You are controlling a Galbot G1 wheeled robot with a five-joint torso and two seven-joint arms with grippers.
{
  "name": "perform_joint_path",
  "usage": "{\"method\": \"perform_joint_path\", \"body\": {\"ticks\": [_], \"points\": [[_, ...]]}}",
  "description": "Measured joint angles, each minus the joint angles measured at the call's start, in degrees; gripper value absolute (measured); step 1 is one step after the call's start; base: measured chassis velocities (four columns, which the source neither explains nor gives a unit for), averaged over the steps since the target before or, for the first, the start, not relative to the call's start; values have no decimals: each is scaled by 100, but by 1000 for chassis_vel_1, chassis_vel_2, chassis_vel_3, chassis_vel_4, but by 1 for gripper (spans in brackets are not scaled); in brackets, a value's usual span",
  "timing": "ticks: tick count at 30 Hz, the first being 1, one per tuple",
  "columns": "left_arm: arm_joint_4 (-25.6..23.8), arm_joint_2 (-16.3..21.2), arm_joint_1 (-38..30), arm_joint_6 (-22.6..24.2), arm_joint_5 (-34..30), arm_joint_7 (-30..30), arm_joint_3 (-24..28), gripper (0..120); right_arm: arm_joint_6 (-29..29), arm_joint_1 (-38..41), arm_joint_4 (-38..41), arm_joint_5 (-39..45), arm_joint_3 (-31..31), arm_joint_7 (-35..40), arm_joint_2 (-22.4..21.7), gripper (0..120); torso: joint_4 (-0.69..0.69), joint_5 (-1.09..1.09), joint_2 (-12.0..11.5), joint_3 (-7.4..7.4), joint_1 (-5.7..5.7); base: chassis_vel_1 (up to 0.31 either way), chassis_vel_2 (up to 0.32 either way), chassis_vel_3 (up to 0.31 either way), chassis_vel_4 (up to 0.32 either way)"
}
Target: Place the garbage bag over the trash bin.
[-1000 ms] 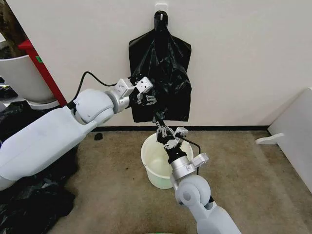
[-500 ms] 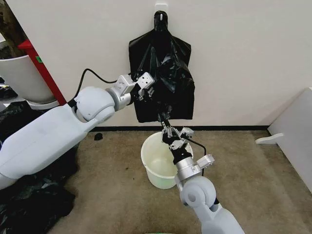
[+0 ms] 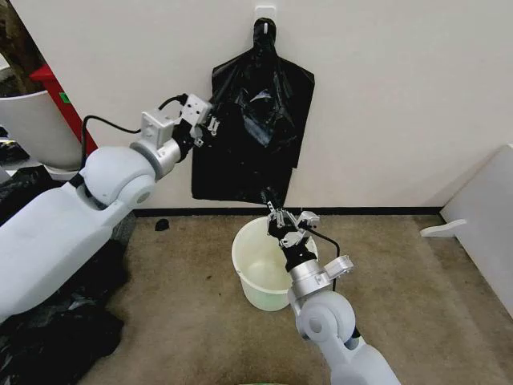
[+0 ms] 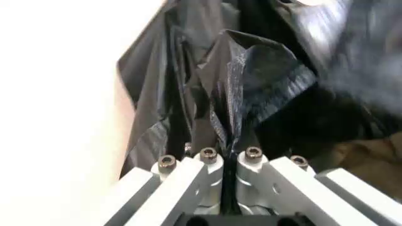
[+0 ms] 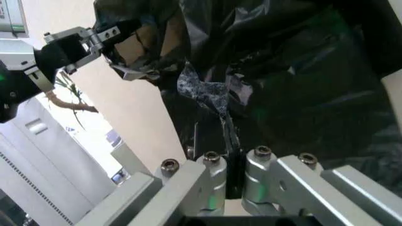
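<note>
Both grippers' jaws pinch the garbage bag [image 3: 252, 120] hanging on the wall above the trash bin [image 3: 260, 265].

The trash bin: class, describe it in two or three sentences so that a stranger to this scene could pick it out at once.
Start at the white wall, where the garbage bag hangs from a hook. On the carpet directly below stands the trash bin, beside the right gripper. It is small, round, cream-white and open-topped, unlike the far larger white tub at the left edge.
</note>
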Motion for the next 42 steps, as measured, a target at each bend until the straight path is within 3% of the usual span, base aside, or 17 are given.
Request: {"method": "perform_joint_path", "body": {"ticks": [12,15,18,28,36,42], "points": [[-107,-163,526,-354,-360,-797,-282,0,81,-471,36,-1333,73,-364,-301,38,-1,2,0,0,0,0,0,0,0],[-141,-179,641,-393,-367,-834,-328,0,43,-507,255,-1710,299,-289,-526,53,-1,3,0,0,0,0,0,0,0],[-181,-173,735,-409,-367,-839,-357,0,-110,-431,606,-1654,455,-92,-811,62,-1,1,0,0,0,0,0,0,0],[-274,-145,900,-438,-364,-891,-399,0,-1596,715,1727,-415,1040,485,-2101,97,-1,1,0,0,0,0,0,0,0],[-248,-150,824,-438,-374,-893,-350,0,-2149,2143,1658,684,257,982,-2681,100,0,0,0,1,0,0,0,0,0],[-248,-137,833,-438,-378,-886,-369,0,-2448,3056,1261,766,-423,1366,-2691,100,0,0,0,1,0,0,0,0,0]]}}
